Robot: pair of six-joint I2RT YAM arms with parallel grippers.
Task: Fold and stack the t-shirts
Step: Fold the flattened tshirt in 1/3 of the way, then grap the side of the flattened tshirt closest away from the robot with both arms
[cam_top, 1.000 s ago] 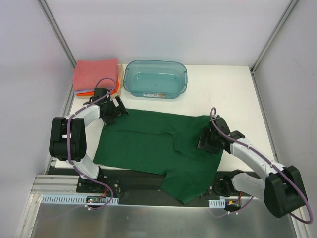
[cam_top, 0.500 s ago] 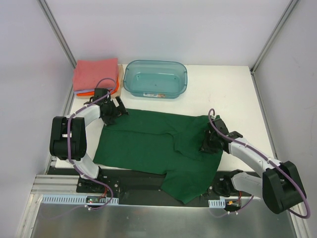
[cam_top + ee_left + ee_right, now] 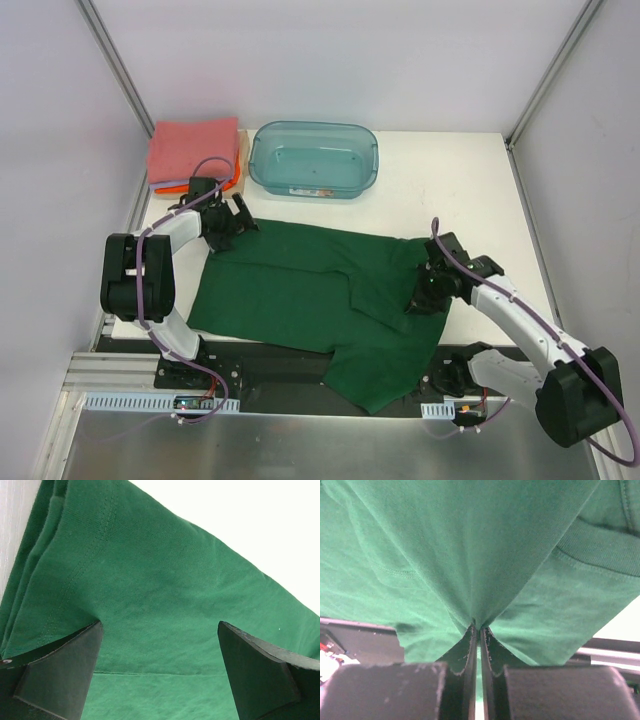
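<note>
while the left gripper (image 3: 232,226) stays put, jaws spread over the far left corner of the dark green shirt (image 3: 290,285) lying along the desk's near edge, the right gripper (image 3: 422,298), pinched shut on a fold of it, has drawn back toward the near right corner. folded shirts (image 3: 192,148) sit stacked at the far left corner beside a teal bin (image 3: 314,160); white desk (image 3: 450,190), pale walls (image 3: 300,60).

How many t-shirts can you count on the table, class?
4. A dark green shirt lies spread across the near table; salmon-pink, lavender and orange folded ones sit stacked at the far left corner. Others may hide within the stack.
</note>
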